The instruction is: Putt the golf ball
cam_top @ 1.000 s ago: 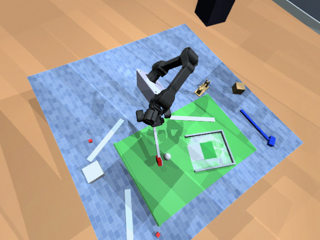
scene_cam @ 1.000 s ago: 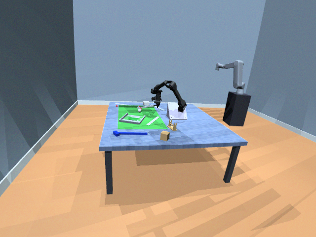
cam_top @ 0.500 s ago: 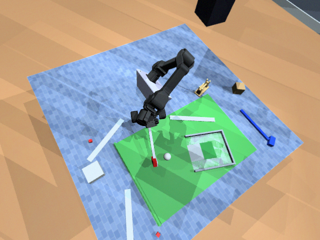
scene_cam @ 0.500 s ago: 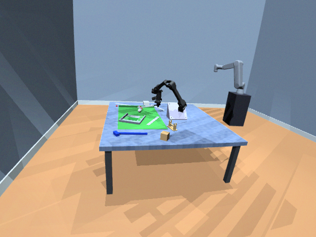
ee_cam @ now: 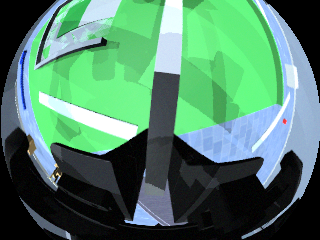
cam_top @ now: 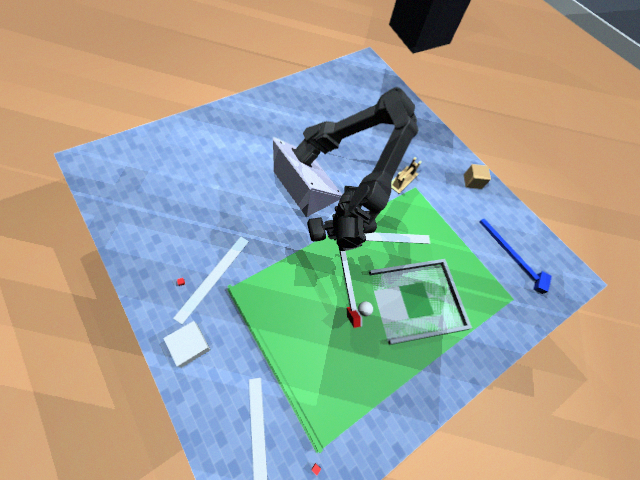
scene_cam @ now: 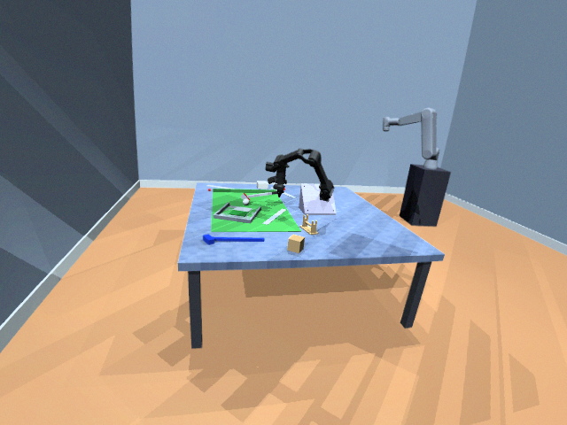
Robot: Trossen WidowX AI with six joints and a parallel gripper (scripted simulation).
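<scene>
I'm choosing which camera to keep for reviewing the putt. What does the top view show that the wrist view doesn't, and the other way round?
Only the top view shows the whole arm and the full blue putter. Only the wrist view shows the gripper close up, shut on the shaft of the red putter. Only the top view shows the putter's red head beside the golf ball on the green mat, with the grey-framed raised green just beyond the ball.

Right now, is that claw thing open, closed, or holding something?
Gripper: shut on the red putter, gripping its pale shaft.
</scene>
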